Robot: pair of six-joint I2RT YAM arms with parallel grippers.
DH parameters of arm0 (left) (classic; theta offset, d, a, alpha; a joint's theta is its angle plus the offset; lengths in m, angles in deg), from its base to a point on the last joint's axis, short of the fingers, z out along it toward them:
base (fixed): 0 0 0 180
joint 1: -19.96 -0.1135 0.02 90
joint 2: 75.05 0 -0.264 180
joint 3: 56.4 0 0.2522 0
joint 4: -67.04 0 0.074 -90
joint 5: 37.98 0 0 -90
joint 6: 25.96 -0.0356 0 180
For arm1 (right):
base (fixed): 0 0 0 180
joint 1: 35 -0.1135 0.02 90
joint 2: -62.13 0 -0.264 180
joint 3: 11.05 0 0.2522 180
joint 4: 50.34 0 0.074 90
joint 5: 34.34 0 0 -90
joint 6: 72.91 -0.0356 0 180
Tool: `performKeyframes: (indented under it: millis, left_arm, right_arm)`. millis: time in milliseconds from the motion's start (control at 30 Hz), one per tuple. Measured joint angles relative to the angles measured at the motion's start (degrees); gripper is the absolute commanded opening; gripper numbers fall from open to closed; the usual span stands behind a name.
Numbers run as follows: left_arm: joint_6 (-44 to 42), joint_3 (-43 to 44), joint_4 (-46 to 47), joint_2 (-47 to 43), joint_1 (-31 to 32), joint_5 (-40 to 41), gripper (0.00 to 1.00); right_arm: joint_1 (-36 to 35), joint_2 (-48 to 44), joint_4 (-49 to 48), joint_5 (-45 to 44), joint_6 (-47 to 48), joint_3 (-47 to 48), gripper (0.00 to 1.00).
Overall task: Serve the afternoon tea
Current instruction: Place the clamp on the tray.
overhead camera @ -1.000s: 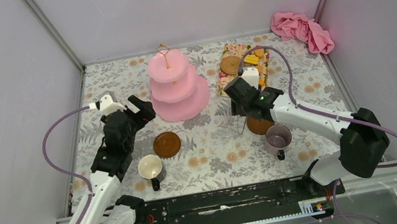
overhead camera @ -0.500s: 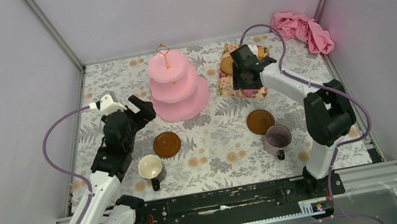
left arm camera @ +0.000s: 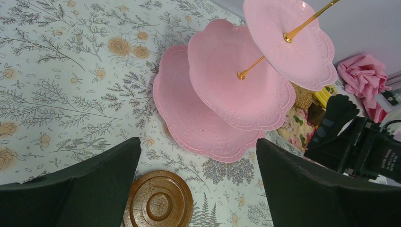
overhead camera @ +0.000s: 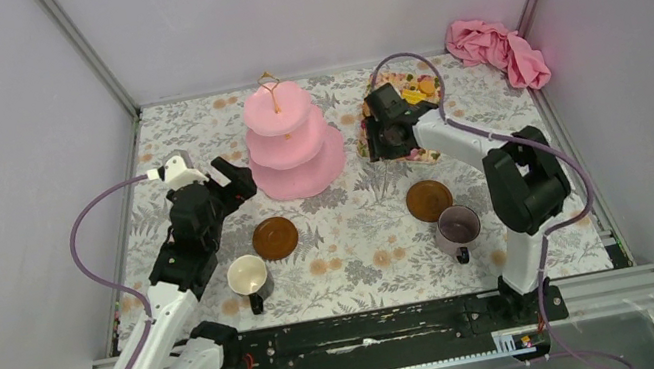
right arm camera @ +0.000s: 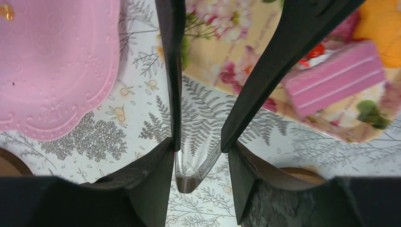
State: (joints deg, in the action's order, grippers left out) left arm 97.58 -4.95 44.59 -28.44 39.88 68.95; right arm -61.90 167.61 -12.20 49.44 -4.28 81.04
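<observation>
Nearest on the desk stand the white mug on the left and the purple mug on the right. Just behind the white mug lies the left saucer. Just behind the purple mug lies the right saucer. Both are brown and round.

The left gripper hangs a bit farther than the left saucer, jaws wide, with nothing in them. The pink cake stand is just to its right.

The right gripper is over the near edge of the flowery tray, right of the stand. It squeezes the black tongs.

In the tray lie orange and yellow biscuits and a pink slice.

The pink cloth sits in the far right corner.
</observation>
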Motion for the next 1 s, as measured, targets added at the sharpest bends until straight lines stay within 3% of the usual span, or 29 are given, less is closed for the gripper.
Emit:
performKeyframes:
  millis: [333,733,1000]
  left_arm:
    - [0.0,0.0,0.0,0.0,0.0,0.0,1.00]
    - [0.0,0.0,0.0,0.2,0.0,0.0,1.00]
    - [0.0,0.0,0.0,0.1,0.0,0.0,1.00]
  right_arm:
    - [-1.8,5.3,-1.1,1.4,1.5,-0.1,0.57]
    - [-2.9,7.2,-4.2,-0.8,2.8,-1.6,0.91]
    - [-7.0,2.7,-8.3,-5.4,1.8,-10.1,0.94]
